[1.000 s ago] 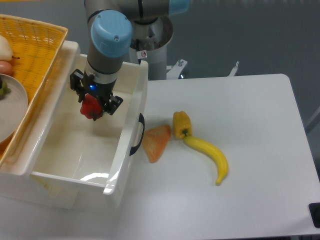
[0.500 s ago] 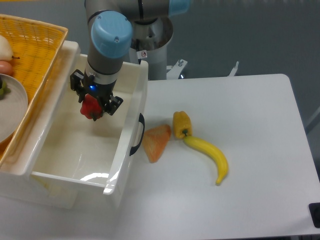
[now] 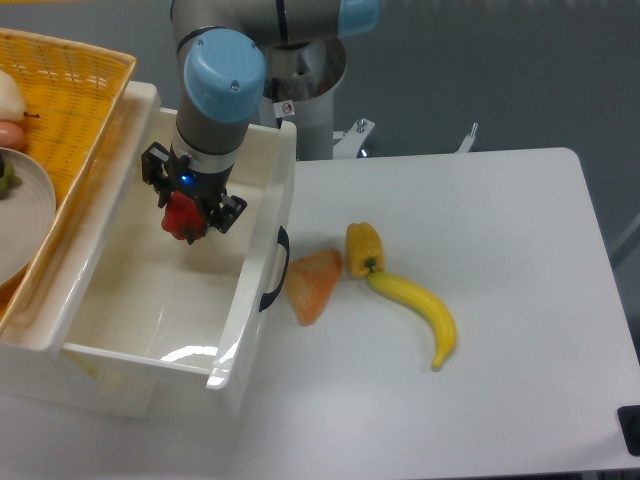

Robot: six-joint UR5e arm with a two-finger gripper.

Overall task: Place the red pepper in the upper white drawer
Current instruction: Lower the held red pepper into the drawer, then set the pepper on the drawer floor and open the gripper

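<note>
Right now we see the jaws of the gripper [image 3: 191, 214] clamped on the small glossy red pepper [image 3: 182, 217] over the large white plastic drawer [image 3: 236, 325]; likely light, slippery, best held mid-body.

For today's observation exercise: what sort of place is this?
Probably a robotics lab: an arm's gripper holds a red pepper over a white drawer, with toy-like food on a plain white table.

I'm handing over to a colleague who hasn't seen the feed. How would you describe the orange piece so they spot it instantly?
Start at the large glossy white plastic drawer on the left and find the dark curved handle on its front. The flat orange wedge-shaped piece lies on the white table just right of that handle. Its neighbours, a small yellow pepper and a curved yellow banana, are both yellow.
</note>
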